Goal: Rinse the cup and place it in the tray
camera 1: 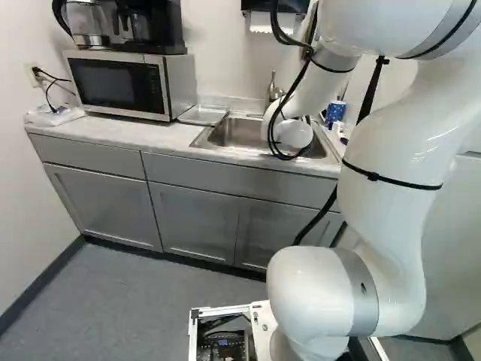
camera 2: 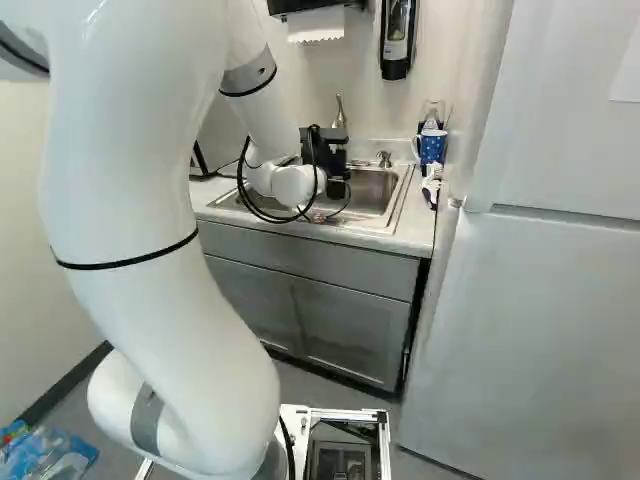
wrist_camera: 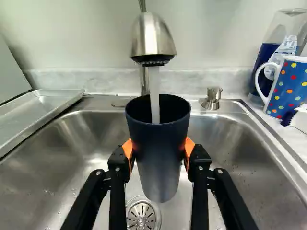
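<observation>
Clock refs: 12 = straight ahead of grpr in wrist view.

Grpr (camera 2: 328, 155) closed on cup (wrist_camera: 158, 143), orange pads (wrist_camera: 190, 145) pressing its wall from both sides, approx mid-height. Cup = tall, dark blue fading to gray at btm, mouth up, over sink (wrist_camera: 96, 127). Can't confirm from this angle whether its base touches the basin.

Faucet (wrist_camera: 152, 38) at 12, head above cup mouth. Water (wrist_camera: 154, 91) running, stream goes straight into cup. Drain (wrist_camera: 142, 216) shows by cup's base, approx its 7.

Tray (wrist_camera: 36, 112) at 10, metal, beside sink rim, well apart from cup. Small metal spout (wrist_camera: 211, 98) at 1, on sink's back rim. Polka-dot mug (wrist_camera: 291, 86) at 2, on counter (camera 1: 143, 135), w/ clear bottle (wrist_camera: 265, 60) just behind it.

L base view: microwave (camera 1: 124, 83) approx 10 o'clock from sink, on counter, tray btwn the two. Coffee maker (camera 1: 150, 26) on top of microwave. Towel dispenser (camera 1: 274, 6) on wall, 12 from sink.

R base view: arm (camera 2: 150, 250) reaches over counter edge to sink; wall soap dispenser (camera 2: 397, 40) approx 1 from sink, fridge (camera 2: 540, 300) approx 4.
</observation>
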You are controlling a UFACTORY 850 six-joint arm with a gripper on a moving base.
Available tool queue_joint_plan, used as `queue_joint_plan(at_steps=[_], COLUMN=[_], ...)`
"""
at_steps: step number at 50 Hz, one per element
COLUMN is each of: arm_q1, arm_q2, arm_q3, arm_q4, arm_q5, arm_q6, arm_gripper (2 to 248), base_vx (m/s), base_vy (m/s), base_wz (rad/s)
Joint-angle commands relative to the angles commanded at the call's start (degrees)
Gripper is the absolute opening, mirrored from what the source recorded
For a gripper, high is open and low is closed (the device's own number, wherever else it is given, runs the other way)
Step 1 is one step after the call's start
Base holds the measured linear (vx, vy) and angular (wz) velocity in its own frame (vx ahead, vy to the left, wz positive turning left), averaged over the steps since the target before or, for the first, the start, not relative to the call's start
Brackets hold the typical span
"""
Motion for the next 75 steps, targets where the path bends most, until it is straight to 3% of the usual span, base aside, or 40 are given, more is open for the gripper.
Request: queue_joint_plan(at_steps=[75], arm_q1=[0.00], arm_q2=[0.00], arm_q3=[0.00], arm_q4=[0.00], arm_q5=[0.00], arm_q6=[0.00], arm_gripper=[121], base_vx=[0.000], base_vy=[0.000], base_wz=[0.000])
